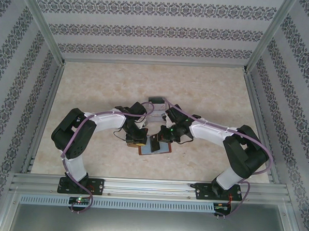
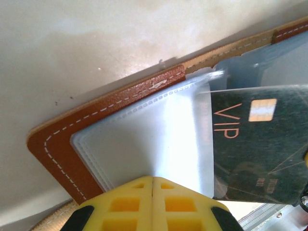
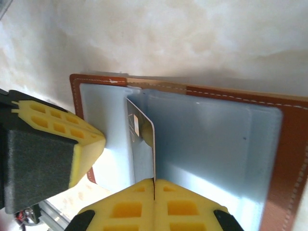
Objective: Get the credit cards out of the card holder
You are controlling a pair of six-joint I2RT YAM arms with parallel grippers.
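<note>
So the right gripper (image 3: pixel 154 183) is clamped on the near edge of the dark credit card (image 2: pixel 260 144). The card stands on edge straight ahead of its tips, far end down among the clear pockets (image 2: pixel 154 130) of the brown leather card holder (image 2: pixel 96 113). It says "VIP" in coppery letters beside a gold chip; the smaller print's too blurry to read. The left gripper (image 2: pixel 153 180) is closed tight, tips on those pockets, card off to its right. Can't tell if it's pinching a sheet.
</note>
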